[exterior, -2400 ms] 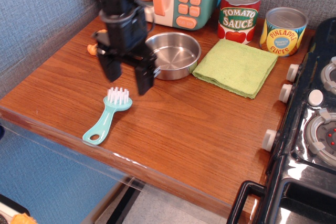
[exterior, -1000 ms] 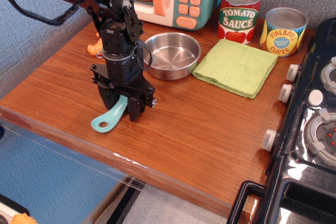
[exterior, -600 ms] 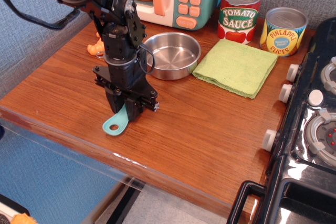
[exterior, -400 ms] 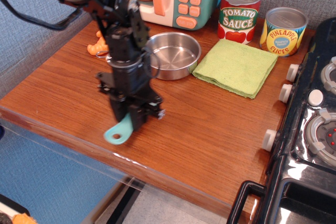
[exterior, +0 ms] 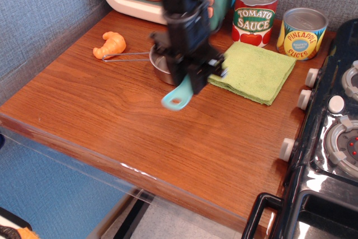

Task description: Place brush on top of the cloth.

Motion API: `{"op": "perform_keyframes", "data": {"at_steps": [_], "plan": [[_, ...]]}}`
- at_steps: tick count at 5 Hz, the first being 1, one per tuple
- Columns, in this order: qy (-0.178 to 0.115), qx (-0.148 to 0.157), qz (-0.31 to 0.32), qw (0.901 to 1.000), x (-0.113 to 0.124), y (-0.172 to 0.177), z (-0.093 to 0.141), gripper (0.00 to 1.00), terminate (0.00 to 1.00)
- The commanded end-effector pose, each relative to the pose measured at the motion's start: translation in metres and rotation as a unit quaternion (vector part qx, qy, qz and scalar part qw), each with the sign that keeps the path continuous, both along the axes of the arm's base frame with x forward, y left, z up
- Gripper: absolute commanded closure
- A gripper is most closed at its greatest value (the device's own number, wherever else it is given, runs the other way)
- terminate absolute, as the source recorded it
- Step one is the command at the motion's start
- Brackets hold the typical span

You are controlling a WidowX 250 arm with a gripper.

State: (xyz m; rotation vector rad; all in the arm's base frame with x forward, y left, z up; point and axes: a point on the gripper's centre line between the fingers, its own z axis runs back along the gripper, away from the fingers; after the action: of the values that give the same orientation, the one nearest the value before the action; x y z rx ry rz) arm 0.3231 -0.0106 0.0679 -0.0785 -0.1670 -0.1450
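Observation.image shows the arm well away from the front-left part of the desk where it stood a moment ago; it has swung up and toward the back-right, and the motion blur suggests it is mid-travel. The cloth (exterior: 254, 71) lies flat where it was, near the back edge in front of the two cans (exterior: 255, 12), with nothing on it yet. The pan (exterior: 159, 66) is now mostly hidden behind the arm, its wire handle pointing left toward the croissant (exterior: 110, 43). The gripper (exterior: 193, 76) is clamped on the brush (exterior: 178, 97), whose teal handle with its hole hangs out below the jaws, clear of the wood; the bristled head is hidden between them, so the exact hold is hard to judge. The brush has thus been lifted and carried most of the way, and now hangs just left of the cloth's near corner. What remains, by my reading, is a short move right and a release.
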Motion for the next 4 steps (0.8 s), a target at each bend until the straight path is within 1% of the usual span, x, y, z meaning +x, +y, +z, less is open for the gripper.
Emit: {"op": "perform_keyframes", "data": {"at_steps": [1, 2, 3, 4], "plan": [[-0.029, -0.014, 0.019, 0.9993, 0.073, -0.018, 0.022, 1.00, 0.00], [-0.029, -0.008, 0.014, 0.9994, 0.093, -0.027, 0.016, 1.00, 0.00], [-0.023, -0.002, 0.007, 0.9997, 0.096, -0.034, 0.008, 1.00, 0.00], [-0.019, 0.003, 0.001, 0.9998, 0.095, -0.038, 0.011, 0.00, 0.00]]}}
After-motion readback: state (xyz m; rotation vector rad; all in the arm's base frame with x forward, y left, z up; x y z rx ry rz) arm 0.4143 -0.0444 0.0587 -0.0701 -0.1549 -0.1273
